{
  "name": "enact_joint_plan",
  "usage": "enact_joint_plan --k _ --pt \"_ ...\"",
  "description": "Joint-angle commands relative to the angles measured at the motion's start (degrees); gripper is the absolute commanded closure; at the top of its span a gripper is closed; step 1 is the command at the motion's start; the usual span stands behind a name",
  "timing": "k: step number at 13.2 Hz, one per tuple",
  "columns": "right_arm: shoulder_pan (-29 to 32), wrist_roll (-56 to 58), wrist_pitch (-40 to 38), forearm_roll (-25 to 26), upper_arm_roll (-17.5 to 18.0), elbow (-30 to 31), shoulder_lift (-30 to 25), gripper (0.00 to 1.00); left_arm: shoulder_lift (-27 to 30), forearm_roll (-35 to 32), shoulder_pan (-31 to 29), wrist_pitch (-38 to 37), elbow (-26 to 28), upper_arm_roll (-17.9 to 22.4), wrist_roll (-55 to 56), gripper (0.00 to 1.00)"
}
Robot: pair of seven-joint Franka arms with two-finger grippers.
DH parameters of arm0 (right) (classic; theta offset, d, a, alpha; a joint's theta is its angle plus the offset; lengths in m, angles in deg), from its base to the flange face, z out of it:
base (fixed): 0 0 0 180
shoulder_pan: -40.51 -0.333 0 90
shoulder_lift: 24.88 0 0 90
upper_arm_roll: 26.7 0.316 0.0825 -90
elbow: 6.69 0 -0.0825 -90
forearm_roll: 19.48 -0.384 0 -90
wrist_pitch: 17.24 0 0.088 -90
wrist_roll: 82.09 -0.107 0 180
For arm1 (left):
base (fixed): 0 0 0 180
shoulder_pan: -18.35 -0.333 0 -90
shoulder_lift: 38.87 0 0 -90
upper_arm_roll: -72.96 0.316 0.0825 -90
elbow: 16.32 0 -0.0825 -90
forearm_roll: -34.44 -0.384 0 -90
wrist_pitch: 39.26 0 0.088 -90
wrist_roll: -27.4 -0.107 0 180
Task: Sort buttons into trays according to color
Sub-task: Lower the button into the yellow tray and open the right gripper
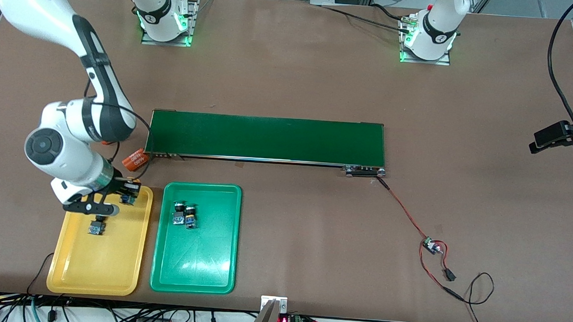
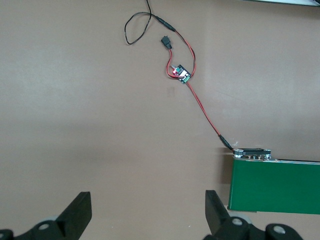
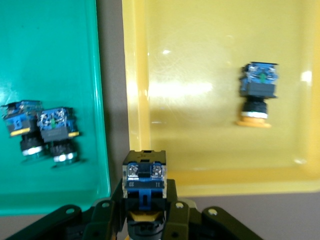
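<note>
Surface: a wide brown table [image 1: 290,82] with the two arm bases along its top edge in the front view; a long dark green conveyor belt [image 1: 266,138] lies across the middle, with a red wire and small circuit board [image 1: 431,245] trailing off toward the left arm's end.

Trays: a shallow green plastic tray [image 1: 194,274] and a shallow yellow plastic tray [image 1: 99,274] sit side by side, nearer the front camera than the belt, at the right arm's end.

Done: two green-capped push-button switches [image 1: 185,215] lie touching each other in the green tray; one yellow-capped push-button switch [image 1: 97,227] lies in the yellow tray.

In hand: the right gripper [image 1: 127,194] is over the belt-side rim of the yellow tray, jaws clamped on the fourth push-button switch [image 3: 144,182], its yellow cap just visible between the fingers.

Left: by my reading, only this last switch remains, to be lowered and released into the yellow tray.

Left gripper [image 2: 147,212]: waits over bare table near the belt's end, jaws spread wide, holding nothing.

Other: an orange printed cylinder [image 1: 134,160] lies beside the belt's corner.
</note>
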Motion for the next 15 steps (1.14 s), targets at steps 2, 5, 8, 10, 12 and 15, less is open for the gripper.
enact_joint_plan --k 2,5,8,10,12,15 --pt "-0.3 1.2 3.3 -0.4 -1.8 -4.0 4.8 0.99 0.6 0.5 0.1 -0.7 -0.4 -0.2 -0.8 0.00" --pt "-0.4 3.3 7.0 0.0 -3.5 -4.4 5.6 0.99 0.8 0.4 -0.1 -0.9 -0.4 -1.3 -0.8 0.00" --pt "-0.2 4.7 10.9 0.0 -5.8 -4.9 8.0 0.96 0.9 0.3 -0.2 -1.9 -0.4 -1.3 -0.7 0.00" --pt "-0.2 5.4 12.9 0.0 -6.4 -4.9 9.1 0.92 0.8 0.2 -0.2 -1.9 -0.4 -1.2 -0.8 0.00" --pt "-0.2 5.1 13.0 0.0 -6.3 -4.8 9.8 0.87 0.7 0.1 -0.2 -1.4 -0.4 -1.2 -0.8 0.00" --pt "-0.4 5.1 14.2 0.0 -6.3 -4.6 10.3 0.35 0.7 0.1 -0.2 -1.0 -0.1 -1.2 -1.0 0.00"
